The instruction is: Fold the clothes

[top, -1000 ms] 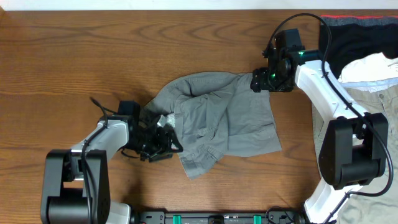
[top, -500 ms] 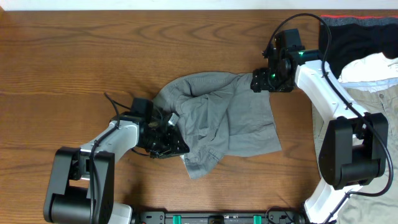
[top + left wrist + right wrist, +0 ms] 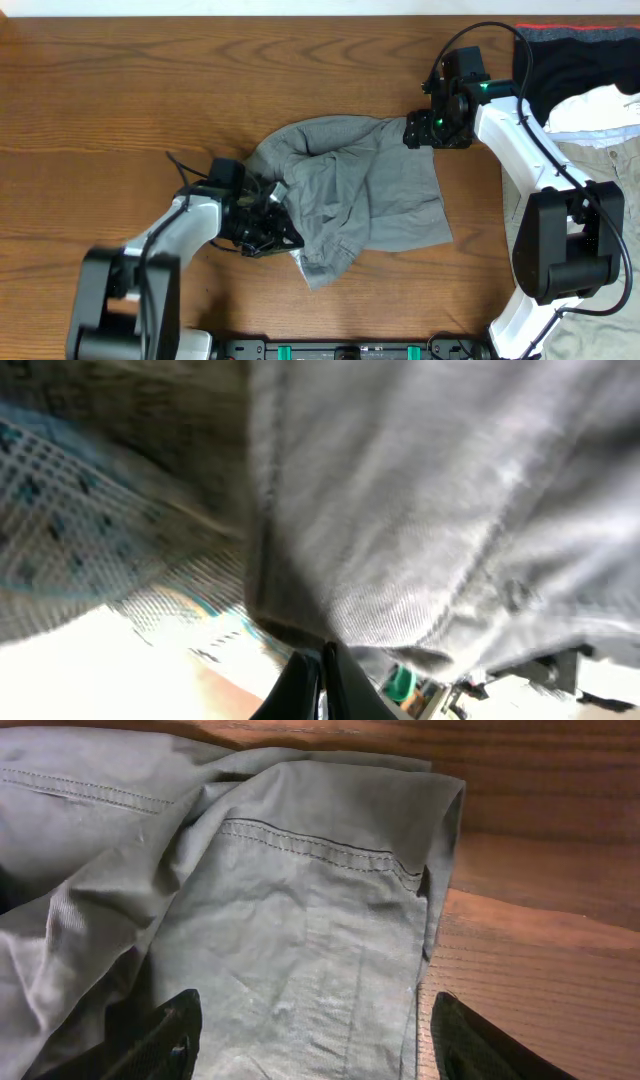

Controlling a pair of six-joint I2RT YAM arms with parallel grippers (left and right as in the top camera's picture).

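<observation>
The grey shorts lie crumpled mid-worktop, their long axis running across between the arms. The left fingers pinch the near-left edge. The right fingers stand wide over the far-right hem corner. A black garment and beige trousers lie well apart at right, blocking nothing.

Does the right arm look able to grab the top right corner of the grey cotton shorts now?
Probably yes. The right gripper sits open right at that corner of the grey cotton shorts, fingers apart over the hemmed edge, nothing lying on top.
</observation>
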